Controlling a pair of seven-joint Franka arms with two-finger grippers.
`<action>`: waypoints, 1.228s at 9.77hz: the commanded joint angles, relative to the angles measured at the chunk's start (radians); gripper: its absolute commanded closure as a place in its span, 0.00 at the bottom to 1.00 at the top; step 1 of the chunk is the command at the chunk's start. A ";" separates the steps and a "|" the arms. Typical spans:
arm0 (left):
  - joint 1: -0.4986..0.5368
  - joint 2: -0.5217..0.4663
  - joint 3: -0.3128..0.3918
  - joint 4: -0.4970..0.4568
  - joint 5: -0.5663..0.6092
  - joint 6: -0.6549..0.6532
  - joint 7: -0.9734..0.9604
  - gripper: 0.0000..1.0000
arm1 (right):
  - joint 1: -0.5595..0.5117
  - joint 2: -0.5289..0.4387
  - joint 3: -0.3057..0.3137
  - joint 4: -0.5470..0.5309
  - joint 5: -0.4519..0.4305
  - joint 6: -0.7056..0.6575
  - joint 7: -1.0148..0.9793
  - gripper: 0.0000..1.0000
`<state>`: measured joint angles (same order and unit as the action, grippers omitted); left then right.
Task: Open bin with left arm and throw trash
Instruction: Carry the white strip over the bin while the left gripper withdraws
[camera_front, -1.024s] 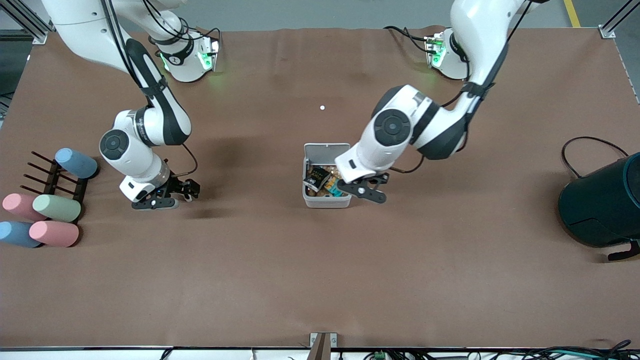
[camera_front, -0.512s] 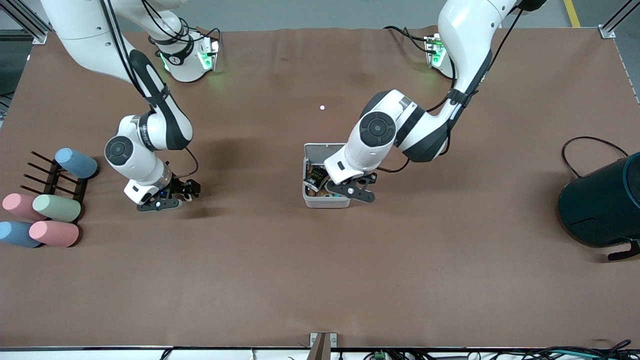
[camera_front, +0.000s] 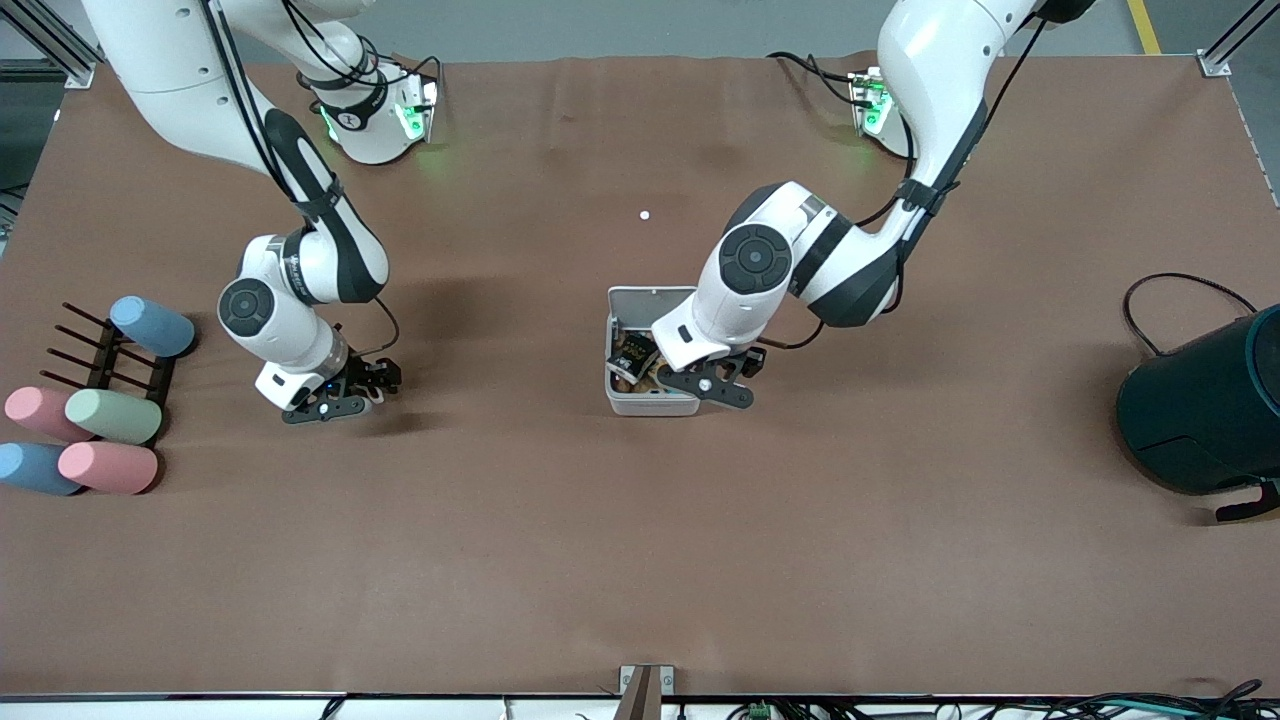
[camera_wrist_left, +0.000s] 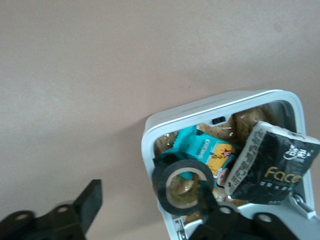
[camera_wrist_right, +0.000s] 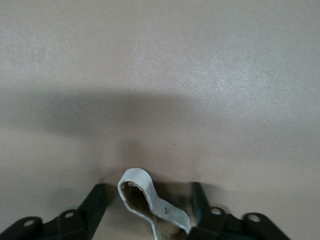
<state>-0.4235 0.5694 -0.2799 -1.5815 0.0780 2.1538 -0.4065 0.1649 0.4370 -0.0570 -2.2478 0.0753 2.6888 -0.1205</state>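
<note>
The white bin (camera_front: 650, 405) stands mid-table with its lid (camera_front: 652, 299) swung open. In the left wrist view the bin (camera_wrist_left: 220, 102) holds the black tissue packet (camera_wrist_left: 272, 165), a teal packet (camera_wrist_left: 197, 145) and the dark tape roll (camera_wrist_left: 162, 182), which leans at the rim. My left gripper (camera_front: 712, 384) is open over the bin's edge toward the left arm's end (camera_wrist_left: 149, 196); one finger (camera_wrist_left: 209, 205) is against the roll. My right gripper (camera_front: 335, 397) is low on the table and open (camera_wrist_right: 147, 205) around the white figure-eight band (camera_wrist_right: 150, 200), which lies between its fingers.
A large dark teal round container (camera_front: 1205, 410) with a cable stands at the left arm's end. A black rack (camera_front: 110, 360) with several pastel cylinders lies at the right arm's end. A tiny white dot (camera_front: 644, 215) lies farther from the camera than the bin.
The left gripper has stayed over the bin's edge. The right gripper has crept slightly toward the table's middle. The lid has stayed open.
</note>
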 joint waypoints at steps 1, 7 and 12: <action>0.096 -0.080 0.001 0.014 0.019 -0.079 0.008 0.00 | -0.027 -0.011 0.012 -0.015 -0.015 -0.004 -0.013 0.97; 0.422 -0.296 -0.002 0.021 0.008 -0.253 0.021 0.00 | 0.005 -0.109 0.060 0.222 0.001 -0.425 0.403 1.00; 0.483 -0.469 0.034 0.121 -0.049 -0.595 0.083 0.00 | 0.267 -0.023 0.083 0.649 0.149 -0.607 1.055 1.00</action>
<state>0.0579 0.1724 -0.2686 -1.4516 0.0590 1.6269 -0.3469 0.3796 0.3339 0.0324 -1.6961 0.1984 2.0867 0.8057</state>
